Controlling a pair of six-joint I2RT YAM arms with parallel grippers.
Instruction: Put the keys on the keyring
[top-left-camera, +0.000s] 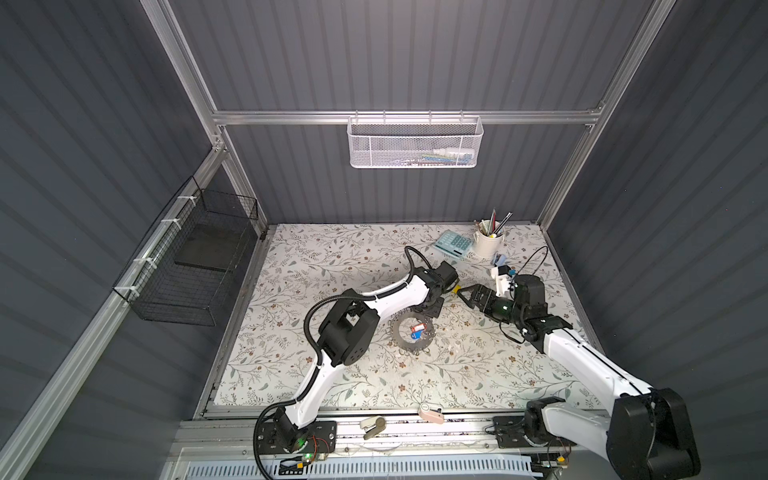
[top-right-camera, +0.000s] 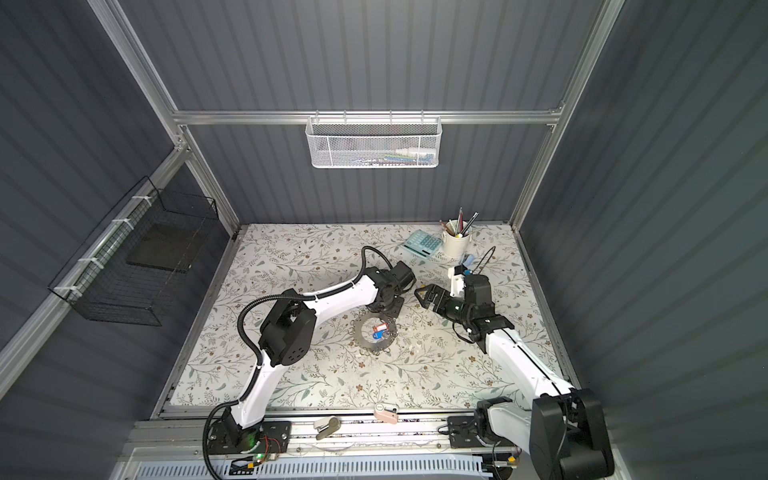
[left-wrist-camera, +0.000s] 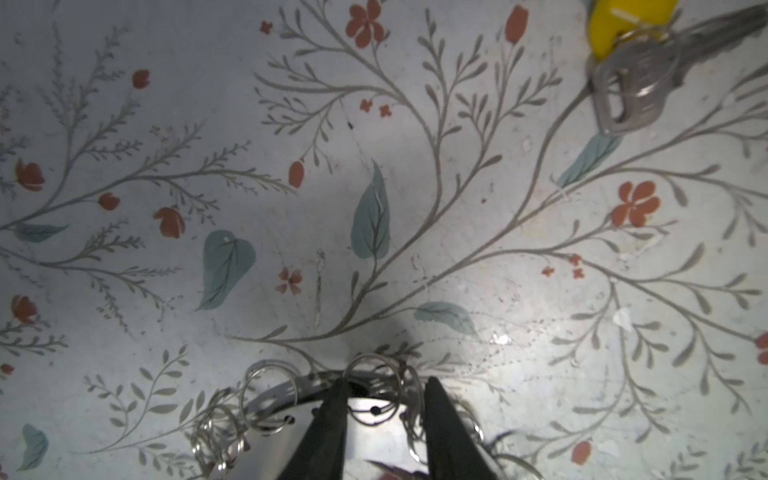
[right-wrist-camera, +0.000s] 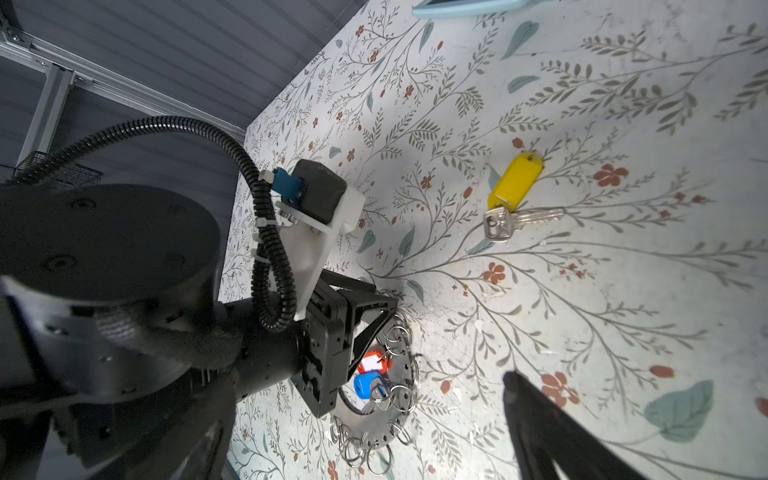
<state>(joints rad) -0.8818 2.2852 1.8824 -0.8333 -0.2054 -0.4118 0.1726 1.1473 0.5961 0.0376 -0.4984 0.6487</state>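
Note:
The keyring (top-left-camera: 400, 337) (top-right-camera: 363, 337) (right-wrist-camera: 374, 424) is a flat grey metal ring edged with wire loops, lying mid-table. A red-tagged key (top-left-camera: 419, 326) (right-wrist-camera: 374, 361) and a blue-tagged key (top-left-camera: 414, 333) (right-wrist-camera: 365, 384) lie in its open centre against the loops. My left gripper (top-left-camera: 428, 309) (left-wrist-camera: 384, 382) points down onto the ring's far edge, jaws partly apart, with one wire loop (left-wrist-camera: 374, 390) between them. A yellow-tagged key (right-wrist-camera: 515, 183) (left-wrist-camera: 636, 83) lies loose on the table beyond the ring. My right gripper (top-left-camera: 464, 298) (top-right-camera: 420, 299) hovers wide open beside that key, holding nothing.
At the back right stand a pale blue calculator (top-left-camera: 453, 243), a white pen cup (top-left-camera: 488, 243) and a pale blue clip (top-left-camera: 500, 259). A stapler (top-left-camera: 374, 428) and a pink object (top-left-camera: 432, 415) lie at the front rail. A black wire basket (top-left-camera: 195, 266) hangs on the left wall.

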